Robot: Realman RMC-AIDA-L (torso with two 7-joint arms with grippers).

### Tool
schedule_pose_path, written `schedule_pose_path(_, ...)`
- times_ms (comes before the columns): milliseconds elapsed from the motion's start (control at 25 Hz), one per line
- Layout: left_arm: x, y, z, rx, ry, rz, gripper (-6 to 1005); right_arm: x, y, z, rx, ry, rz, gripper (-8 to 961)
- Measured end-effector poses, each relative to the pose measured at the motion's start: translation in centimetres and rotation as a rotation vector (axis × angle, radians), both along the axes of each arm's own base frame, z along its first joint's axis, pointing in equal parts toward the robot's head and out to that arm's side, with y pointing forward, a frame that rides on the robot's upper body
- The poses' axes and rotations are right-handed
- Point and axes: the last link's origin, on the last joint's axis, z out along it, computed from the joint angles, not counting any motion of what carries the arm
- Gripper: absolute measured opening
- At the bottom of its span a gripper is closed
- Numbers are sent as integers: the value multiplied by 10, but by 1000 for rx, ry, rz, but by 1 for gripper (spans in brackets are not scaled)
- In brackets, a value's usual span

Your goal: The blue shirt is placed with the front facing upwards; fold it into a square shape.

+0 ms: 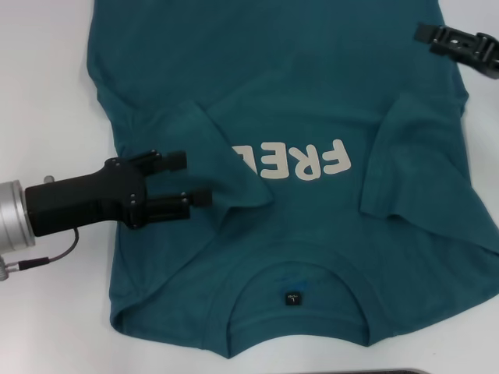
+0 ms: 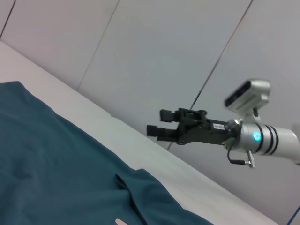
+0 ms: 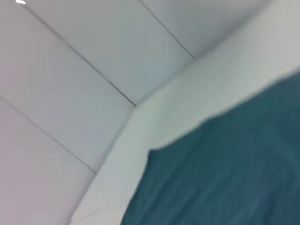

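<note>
Blue shirt (image 3: 225, 173) edge on white table (image 3: 187, 103); panelled wall (image 3: 70, 70) behind.

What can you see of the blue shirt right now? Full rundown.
The blue shirt is dark teal, cotton-looking, and lies face up on the white table, collar toward the robot with a small black neck label. Both short sleeves are folded inward over the chest; the left one covers the edge of the cream "FREE" lettering. The left tool hovers open at that folded sleeve; contact is unclear. The right tool sits over the far hem side.

We observe even, bright overhead lighting with soft shadows; the right wrist view is motion-blurred throughout.
</note>
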Motion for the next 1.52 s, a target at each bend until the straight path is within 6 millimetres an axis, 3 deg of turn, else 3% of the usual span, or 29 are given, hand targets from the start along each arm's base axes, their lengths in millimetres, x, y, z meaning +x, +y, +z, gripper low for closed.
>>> schedule_pose_path(400, 0, 1, 4, 8, -26, 26, 921, 20, -30, 15, 107, -60, 75, 807)
schedule_pose_path(720, 0, 0, 12, 6, -82, 66, 923, 27, -51, 32, 40, -65, 129, 882)
schedule_pose_path(1040, -14, -10, 26, -110, -31, 101, 917, 34, -65, 51, -93, -69, 111, 935)
schedule_pose_path(1280, -31, -21, 37, -242, 18, 221, 917, 32, -66, 57, -99, -58, 98, 939)
schedule_pose_path(1520, -47, -26, 51, -253, 37, 353, 916, 29, -59, 56, -91, -61, 97, 937)
